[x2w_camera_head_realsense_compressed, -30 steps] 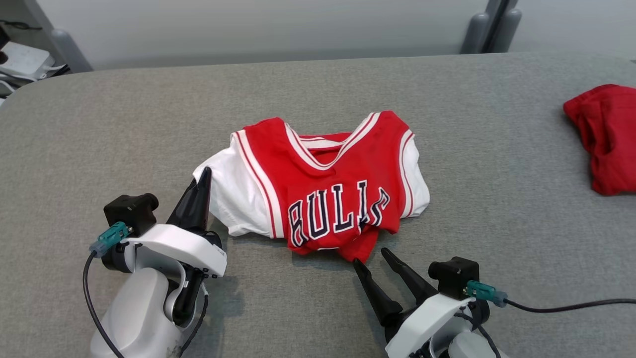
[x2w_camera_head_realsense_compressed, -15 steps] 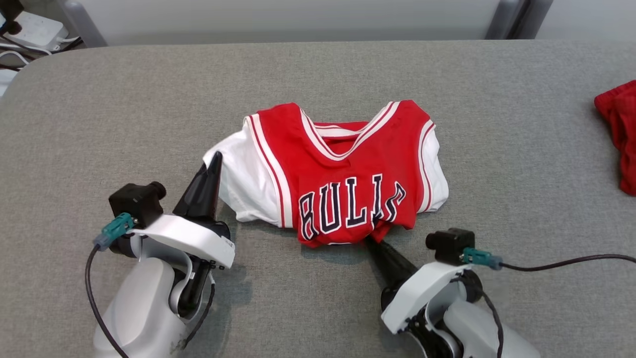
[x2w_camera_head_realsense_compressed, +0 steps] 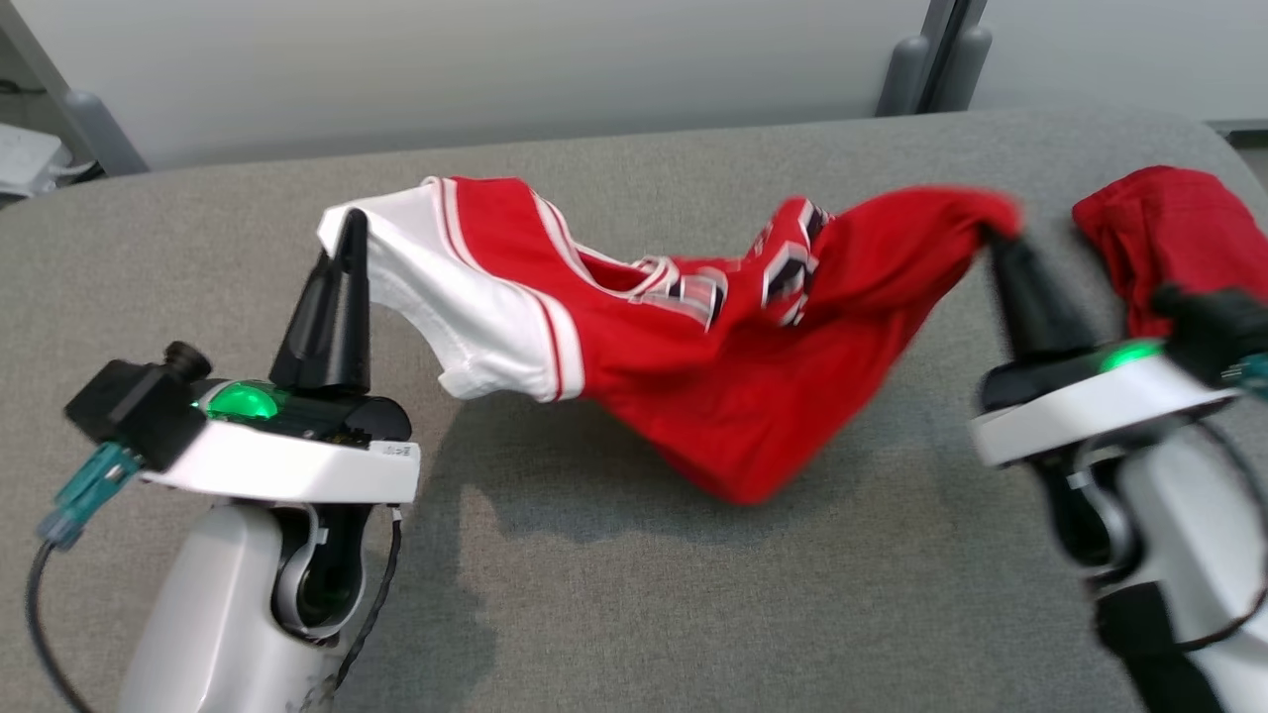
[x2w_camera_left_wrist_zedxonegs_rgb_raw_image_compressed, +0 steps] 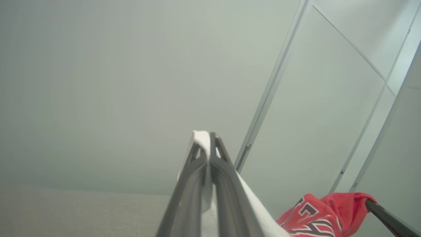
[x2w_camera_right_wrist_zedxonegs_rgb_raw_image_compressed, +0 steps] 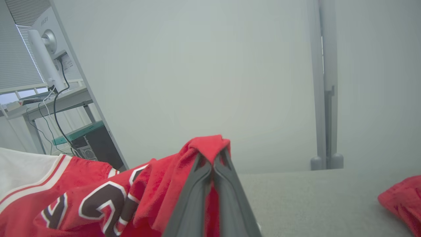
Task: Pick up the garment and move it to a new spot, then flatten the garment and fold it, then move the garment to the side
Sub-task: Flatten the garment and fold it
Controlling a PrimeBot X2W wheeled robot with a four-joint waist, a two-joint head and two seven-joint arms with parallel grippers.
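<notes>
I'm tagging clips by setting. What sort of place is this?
Probably an office or lab workspace rather than a home: a grey cloth-covered table, plain partition panels behind it, and, off to one side, a desk with a monitor and trailing cables.

Head view: the camera is mounted above and behind both arms and faces forward and down onto the grey desk (x2w_camera_head_realsense_compressed: pixel 634 614) at medium range. The wall (x2w_camera_head_realsense_compressed: pixel 495 69) lies at 12 o'clock.

Left wrist view: the camera sits close behind the left jaws, which rise from 6 o'clock. It faces nearly level toward the wall, with the desk as a strip at 7 o'clock.

Right wrist view: the camera sits close behind the right jaws at 6 o'clock and faces level across the desk. A monitor (x2w_camera_right_wrist_zedxonegs_rgb_raw_image_compressed: pixel 42 42) sits at 10 o'clock.

All three views share the garment (x2w_camera_head_realsense_compressed: pixel 693 396). The head and right wrist views share the red cloth (x2w_camera_head_realsense_compressed: pixel 1159 238).
</notes>
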